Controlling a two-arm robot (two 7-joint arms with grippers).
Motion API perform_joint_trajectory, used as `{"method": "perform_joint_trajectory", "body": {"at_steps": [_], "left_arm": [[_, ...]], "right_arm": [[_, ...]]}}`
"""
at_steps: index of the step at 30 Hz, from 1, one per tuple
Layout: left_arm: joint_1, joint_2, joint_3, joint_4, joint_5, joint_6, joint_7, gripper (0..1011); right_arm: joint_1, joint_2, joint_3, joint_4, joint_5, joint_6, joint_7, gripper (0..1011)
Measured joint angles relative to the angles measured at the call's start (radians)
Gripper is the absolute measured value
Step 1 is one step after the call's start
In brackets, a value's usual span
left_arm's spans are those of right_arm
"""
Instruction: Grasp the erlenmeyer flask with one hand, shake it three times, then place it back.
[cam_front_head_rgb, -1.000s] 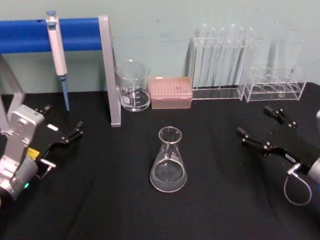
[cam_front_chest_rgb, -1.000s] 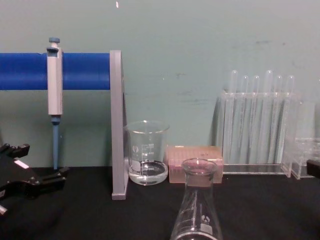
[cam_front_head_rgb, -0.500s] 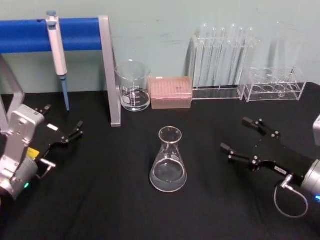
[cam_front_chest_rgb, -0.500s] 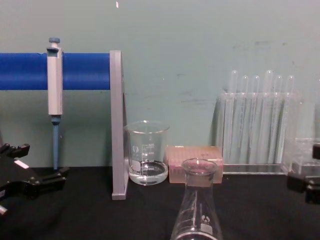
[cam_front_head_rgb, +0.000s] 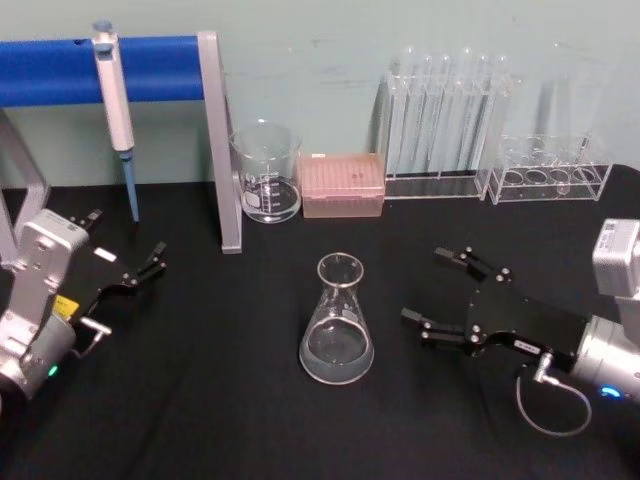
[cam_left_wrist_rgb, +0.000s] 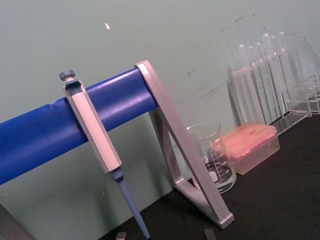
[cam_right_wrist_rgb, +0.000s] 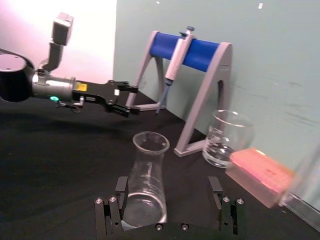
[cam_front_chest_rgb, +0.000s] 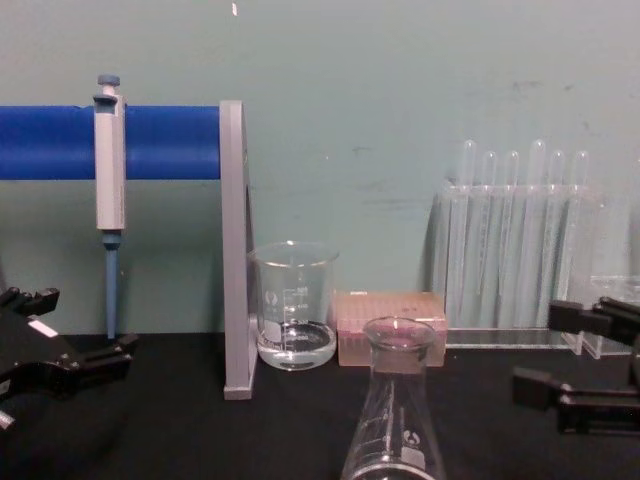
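The erlenmeyer flask (cam_front_head_rgb: 337, 320) stands upright on the black table, clear glass with white marks, and shows from the side in the chest view (cam_front_chest_rgb: 396, 425). My right gripper (cam_front_head_rgb: 424, 285) is open just to its right, fingers pointing at it and not touching. In the right wrist view the flask (cam_right_wrist_rgb: 146, 180) stands just ahead of the left finger of the open right gripper (cam_right_wrist_rgb: 168, 187). My left gripper (cam_front_head_rgb: 125, 240) rests open at the table's left, far from the flask, and also shows in the chest view (cam_front_chest_rgb: 88, 322).
A pipette (cam_front_head_rgb: 116, 110) hangs on a blue-barred stand (cam_front_head_rgb: 218, 140) at the back left. A glass beaker (cam_front_head_rgb: 267, 172), a pink tip box (cam_front_head_rgb: 343, 184) and two clear racks, one with test tubes (cam_front_head_rgb: 445, 120), line the back wall.
My right gripper has moved left across the table, from the right edge to close beside the flask, staying open. The left arm and the flask have not moved.
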Motion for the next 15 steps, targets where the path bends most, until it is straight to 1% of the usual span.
{"method": "perform_joint_trajectory", "body": {"at_steps": [5, 15], "left_arm": [[0.000, 0.000, 0.000, 0.000, 0.000, 0.000, 0.000, 1001], [0.000, 0.000, 0.000, 0.000, 0.000, 0.000, 0.000, 1001]], "right_arm": [[0.033, -0.024, -0.024, 0.027, 0.000, 0.000, 0.030, 1000], [0.081, -0.070, -0.060, 0.072, 0.017, 0.018, 0.052, 1000]]}}
